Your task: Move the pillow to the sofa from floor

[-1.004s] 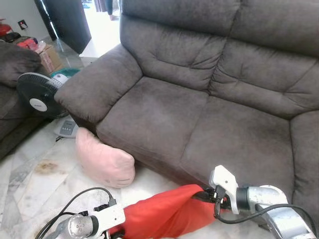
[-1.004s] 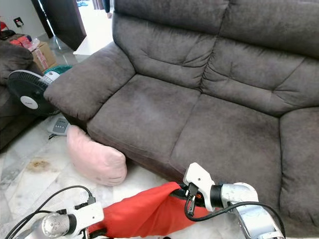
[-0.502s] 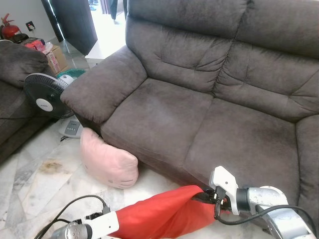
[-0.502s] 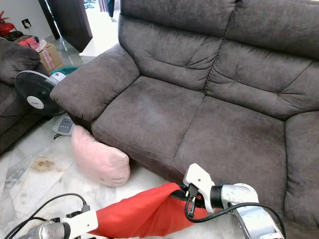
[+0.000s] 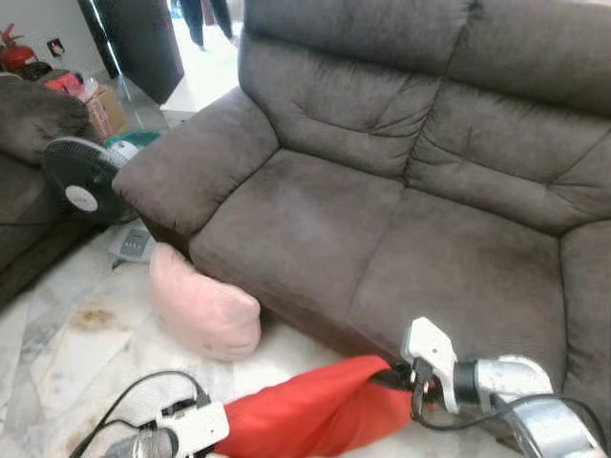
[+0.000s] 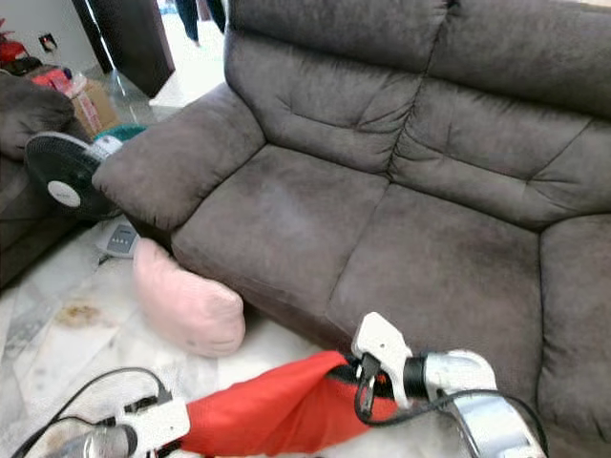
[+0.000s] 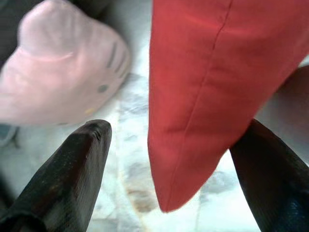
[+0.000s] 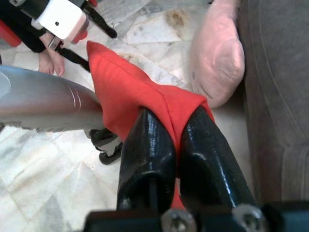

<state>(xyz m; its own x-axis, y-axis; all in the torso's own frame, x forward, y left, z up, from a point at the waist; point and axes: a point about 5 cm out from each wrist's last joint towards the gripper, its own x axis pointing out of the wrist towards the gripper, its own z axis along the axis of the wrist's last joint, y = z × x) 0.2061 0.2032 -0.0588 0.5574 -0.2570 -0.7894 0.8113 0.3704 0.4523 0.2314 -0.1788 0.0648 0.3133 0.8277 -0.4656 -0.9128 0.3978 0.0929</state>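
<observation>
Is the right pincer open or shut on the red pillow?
Shut. In the right wrist view, the right pincer has both black fingers pinching a bunched corner of the red pillow.

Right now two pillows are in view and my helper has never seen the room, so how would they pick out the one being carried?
Find the grey sofa; on the marble floor along its front lies one pillow, the pink one. The red pillow hangs between the arms, its corner pinched in the right tool, beside the left tool. The pink pillow leans against the sofa base.
</observation>
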